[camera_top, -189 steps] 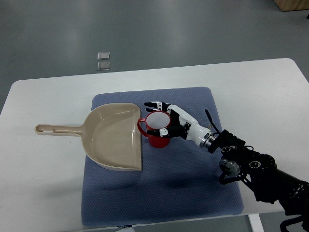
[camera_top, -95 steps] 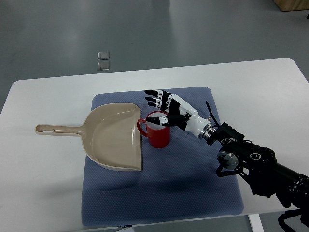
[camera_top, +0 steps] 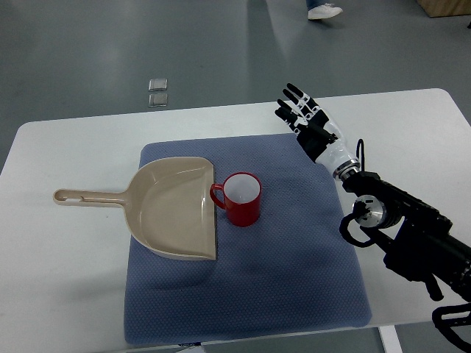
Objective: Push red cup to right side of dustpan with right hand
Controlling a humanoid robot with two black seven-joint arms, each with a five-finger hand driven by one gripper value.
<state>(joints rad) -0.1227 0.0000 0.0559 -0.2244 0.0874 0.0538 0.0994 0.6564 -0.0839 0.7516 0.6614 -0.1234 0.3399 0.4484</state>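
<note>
red cup (camera_top: 240, 199) beside dustpan (camera_top: 171, 208)

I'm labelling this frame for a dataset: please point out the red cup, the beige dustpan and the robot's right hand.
Red ceramic cup (camera_top: 241, 209): top view, on its outer wall.
Beige plastic dustpan (camera_top: 173, 206): top view, on the pan's floor.
Right hand (camera_top: 307, 121): top view, on its palm area.

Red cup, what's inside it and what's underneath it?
The red cup looks empty, showing only its white interior. It stands on the blue mat; the mat patch directly under it is covered.
</note>
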